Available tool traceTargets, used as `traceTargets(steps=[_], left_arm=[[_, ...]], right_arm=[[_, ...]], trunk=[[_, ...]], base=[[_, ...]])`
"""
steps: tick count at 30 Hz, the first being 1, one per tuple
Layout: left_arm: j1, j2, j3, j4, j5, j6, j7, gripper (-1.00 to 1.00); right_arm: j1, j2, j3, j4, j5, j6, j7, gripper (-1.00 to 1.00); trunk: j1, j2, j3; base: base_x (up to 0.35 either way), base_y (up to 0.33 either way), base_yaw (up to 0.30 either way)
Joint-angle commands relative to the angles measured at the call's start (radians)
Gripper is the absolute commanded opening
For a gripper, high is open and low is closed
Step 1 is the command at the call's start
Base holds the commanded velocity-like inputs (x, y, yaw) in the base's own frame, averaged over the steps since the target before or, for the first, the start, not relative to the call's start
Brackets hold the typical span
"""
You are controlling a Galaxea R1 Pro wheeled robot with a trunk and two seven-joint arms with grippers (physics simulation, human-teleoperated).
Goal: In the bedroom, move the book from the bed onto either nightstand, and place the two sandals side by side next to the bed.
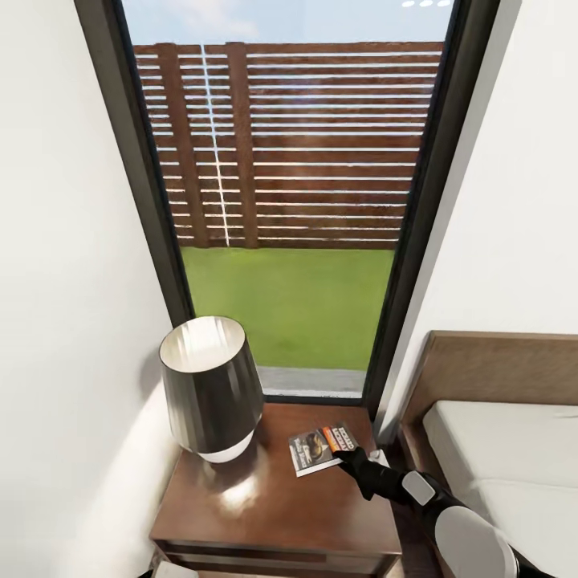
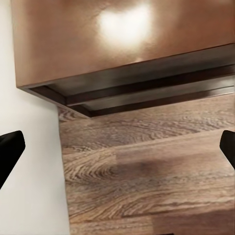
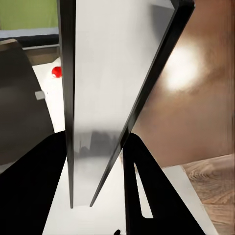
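Note:
The book (image 1: 323, 448), with a dark cover and an orange band, sits over the right rear part of the glossy reddish-brown nightstand (image 1: 265, 514). My right gripper (image 1: 347, 459) is shut on its near edge. In the right wrist view the book (image 3: 98, 98) runs edge-on between the black fingers (image 3: 147, 186), with the nightstand top (image 3: 196, 98) beyond. Whether the book rests on the wood I cannot tell. My left gripper (image 2: 117, 152) is open and empty over the wood floor (image 2: 147, 171), in front of the nightstand (image 2: 122, 39). The sandals are out of view.
A dark lamp (image 1: 210, 389) with a white base takes up the nightstand's left rear half. The bed (image 1: 506, 449) and its brown headboard (image 1: 498, 369) stand close on the right. A tall dark-framed window (image 1: 297, 201) is behind, and a white wall (image 1: 64, 321) is on the left.

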Motion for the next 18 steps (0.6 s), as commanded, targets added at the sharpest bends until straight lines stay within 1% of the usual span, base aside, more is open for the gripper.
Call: traceTargets(steps=[1,6,18], left_arm=[[-0.001,0.000,-0.009,0.000,0.009,-0.003,0.004,1.00],[-0.001,-0.001,-0.010,0.000,0.009,-0.003,0.004,1.00],[-0.001,-0.002,-0.010,0.000,0.009,-0.003,0.004,1.00]], right_arm=[[0.000,0.000,0.001,-0.003,-0.013,0.010,-0.014,-1.00],[0.000,-0.002,0.002,-0.004,-0.013,0.011,-0.050,-1.00],[-0.005,-0.002,0.008,-0.003,-0.012,0.023,-0.069,-1.00]], trunk=[[0.004,-0.008,-0.004],[0.023,-0.043,-0.020],[0.069,-0.127,-0.057]], base=[[0.000,0.000,0.000],[0.000,0.000,0.000],[0.000,0.000,0.000]])
